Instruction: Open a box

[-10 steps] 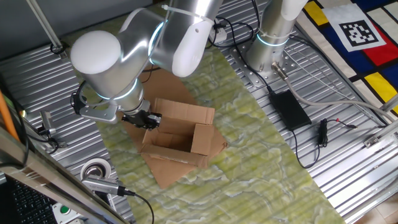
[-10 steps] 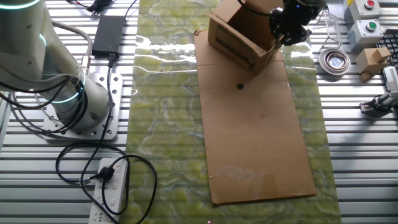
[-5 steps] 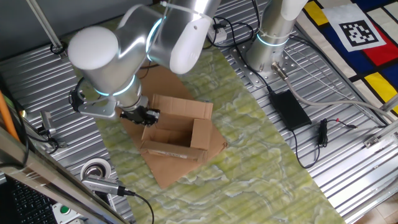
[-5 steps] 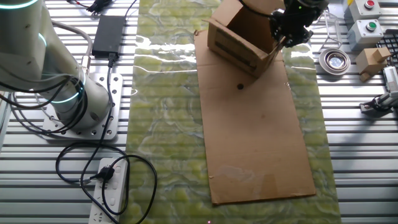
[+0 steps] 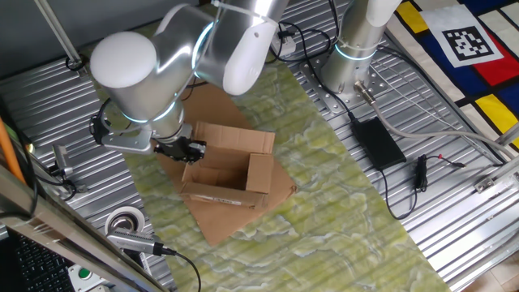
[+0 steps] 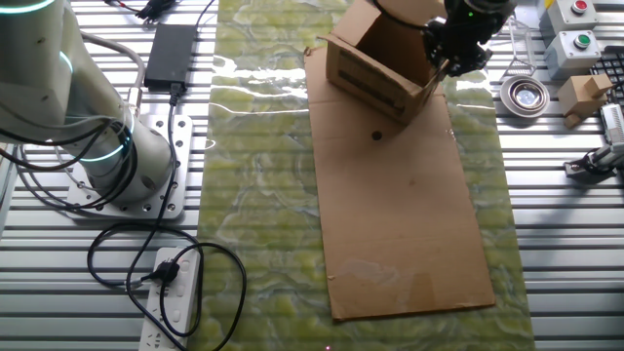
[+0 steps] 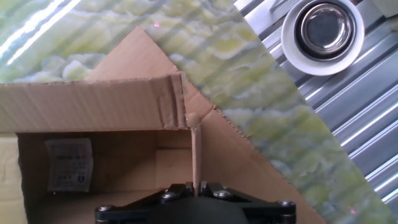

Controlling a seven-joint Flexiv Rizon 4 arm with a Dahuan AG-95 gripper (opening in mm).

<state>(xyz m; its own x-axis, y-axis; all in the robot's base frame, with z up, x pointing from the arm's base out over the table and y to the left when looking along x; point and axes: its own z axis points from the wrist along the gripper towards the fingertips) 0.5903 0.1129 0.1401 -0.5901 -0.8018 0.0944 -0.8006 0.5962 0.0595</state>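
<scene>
A ribbed metal desk (image 5: 454, 235) carries everything, with a yellow-green marbled mat (image 6: 258, 195) laid over its middle and a large flat cardboard sheet (image 6: 405, 219) lying on the mat.

In the other fixed view, at the far left, the arm's round base (image 6: 117, 161) is bolted to the desk, with a white power strip (image 6: 171, 297) and looped black cables in front of it and a black power brick (image 6: 168, 51) behind it. Moving right, the cardboard sheet runs up the mat, and the box (image 6: 375, 63) sits on its far end, near the top edge of the picture. The box is open at the top, its flaps standing up or folded outward. Just right of it hangs the gripper (image 6: 450, 60), its fingers pinched shut on the upright edge of one flap at the box's right side. Further right, a stack of nested bowls lies on the bare desk, with button boxes (image 6: 575, 29) beyond it.

The hand view shows the thin edge of that flap (image 7: 196, 155) rising straight between the fingers, clamped at the bottom of the picture. To its left is the box's inside, with a white label (image 7: 68, 165) on the inner wall. The nested bowls sit at top right.

In one fixed view, the gripper (image 5: 188, 149) meets the box (image 5: 227, 170) at its left side.
</scene>
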